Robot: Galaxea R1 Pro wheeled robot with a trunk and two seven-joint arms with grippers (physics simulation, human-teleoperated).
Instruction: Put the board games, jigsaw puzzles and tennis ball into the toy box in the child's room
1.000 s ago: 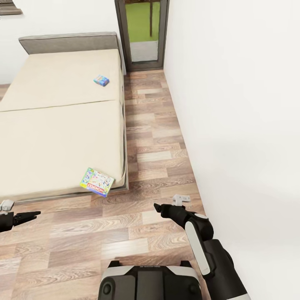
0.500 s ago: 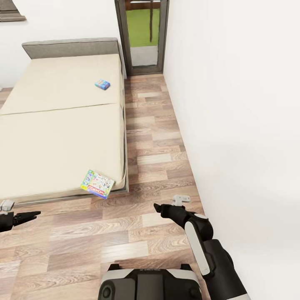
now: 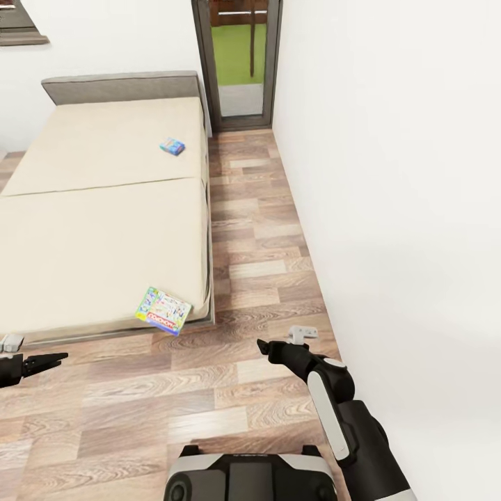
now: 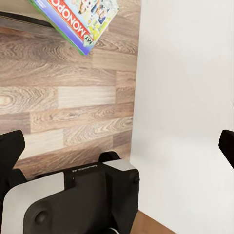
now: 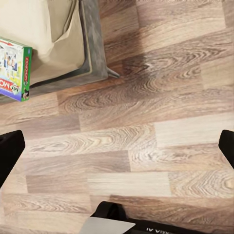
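Board games lie on the bed (image 3: 83,229), one (image 3: 163,310) overhanging its corner just ahead between both empty, spread grippers (image 3: 43,362) (image 3: 268,346), handy for grabbing.

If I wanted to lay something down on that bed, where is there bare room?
Most of the bed is bare: the wide beige stretch between the headboard and the foot edge. Avoid the small blue game near the right-hand edge and the Monopoly box overhanging the foot corner.
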